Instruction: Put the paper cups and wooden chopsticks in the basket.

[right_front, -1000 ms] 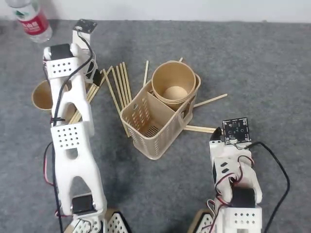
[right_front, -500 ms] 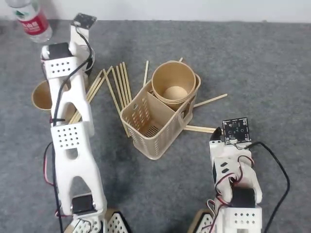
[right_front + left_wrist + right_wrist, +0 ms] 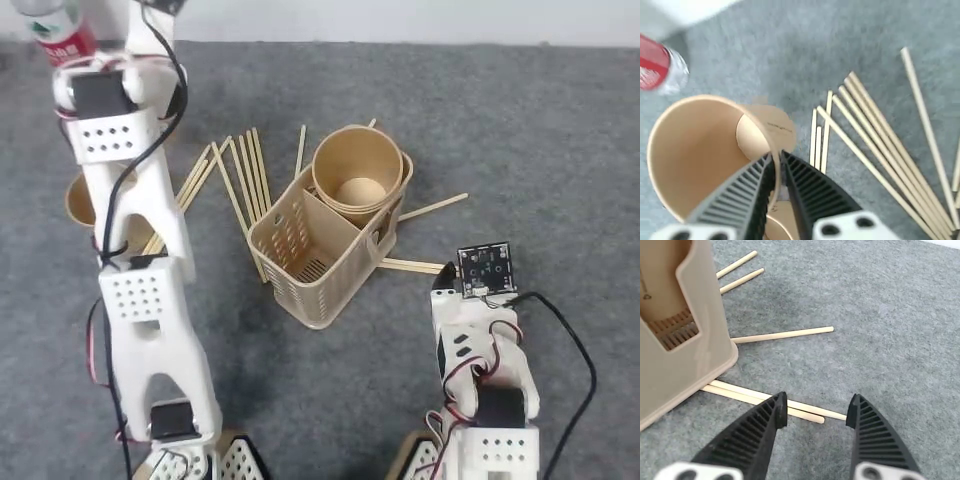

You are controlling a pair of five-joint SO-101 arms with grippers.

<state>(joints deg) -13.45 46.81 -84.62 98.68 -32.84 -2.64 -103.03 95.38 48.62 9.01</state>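
Left gripper [image 3: 776, 162] pinched the wall of a cup [image 3: 695, 145], mouth upward, at 10 o'clock from the basket [image 3: 290, 250]. Chopsticks [image 3: 243, 175] between them ran roughly 6-to-12. Right gripper [image 3: 815, 412] gaped wide over a chopstick pair [image 3: 740, 390].

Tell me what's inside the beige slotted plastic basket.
In the beige slotted plastic basket, nested brown paper cups fill the far compartment; the near compartment's slotted floor is visible. The cups cover whatever lies beneath them.
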